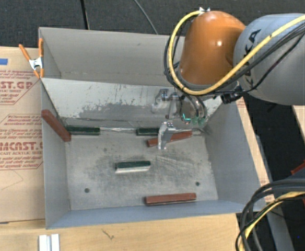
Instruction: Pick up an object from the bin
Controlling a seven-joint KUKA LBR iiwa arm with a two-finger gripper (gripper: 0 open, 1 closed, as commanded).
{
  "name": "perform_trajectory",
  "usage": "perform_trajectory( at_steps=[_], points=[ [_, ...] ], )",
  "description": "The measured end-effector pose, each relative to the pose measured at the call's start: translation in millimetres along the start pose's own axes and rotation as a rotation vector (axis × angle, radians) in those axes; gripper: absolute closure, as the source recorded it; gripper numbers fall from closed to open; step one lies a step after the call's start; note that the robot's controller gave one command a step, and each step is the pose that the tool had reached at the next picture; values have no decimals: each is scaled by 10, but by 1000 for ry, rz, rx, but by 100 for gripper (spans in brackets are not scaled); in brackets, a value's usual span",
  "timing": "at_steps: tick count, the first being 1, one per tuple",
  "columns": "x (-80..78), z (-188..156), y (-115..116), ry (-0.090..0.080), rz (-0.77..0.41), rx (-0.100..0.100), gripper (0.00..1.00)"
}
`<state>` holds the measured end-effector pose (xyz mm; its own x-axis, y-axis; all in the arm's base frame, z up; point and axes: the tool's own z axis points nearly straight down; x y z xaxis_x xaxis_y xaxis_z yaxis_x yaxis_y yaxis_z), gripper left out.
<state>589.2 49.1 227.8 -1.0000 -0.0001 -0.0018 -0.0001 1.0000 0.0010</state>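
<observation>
One grey metal bin (53, 192) holds everything. My arm (278, 51) reaches in over its right rim, with the orange cover (212, 46) on my wrist hanging above the back right part of the floor.

My landmark is the pale grey-green bar (132, 166), which lies flat in the middle of the floor. Nearer the front wall than that bar, and a little to its right, lies the longest piece, a red-brown bar (171, 198). It is flat and well apart from the landmark.

Behind the landmark and to its right is another red-brown bar (181, 136), slightly tilted. My gripper (164, 138) is down at that bar's left end, touching it or just above it; I cannot tell which. Nor can I tell whether the gripper is released or clenched.

A third red-brown bar (56, 125) leans against the left wall, far left of the landmark and behind it. Just beside that one lies a dark green bar (82, 131). The smallest piece, a dark green stub (144, 132), sits straight behind the landmark, just left of my gripper.
</observation>
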Motion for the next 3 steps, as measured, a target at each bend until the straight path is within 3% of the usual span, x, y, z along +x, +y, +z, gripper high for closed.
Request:
perform_trajectory(
  at_steps=[1,2,3],
  points=[
    [114,487,-41,-7,11,0,0],
    [250,1511,43,-11,-37,-1,100],
    [250,1511,43,-11,-36,-1,100]
  ],
)
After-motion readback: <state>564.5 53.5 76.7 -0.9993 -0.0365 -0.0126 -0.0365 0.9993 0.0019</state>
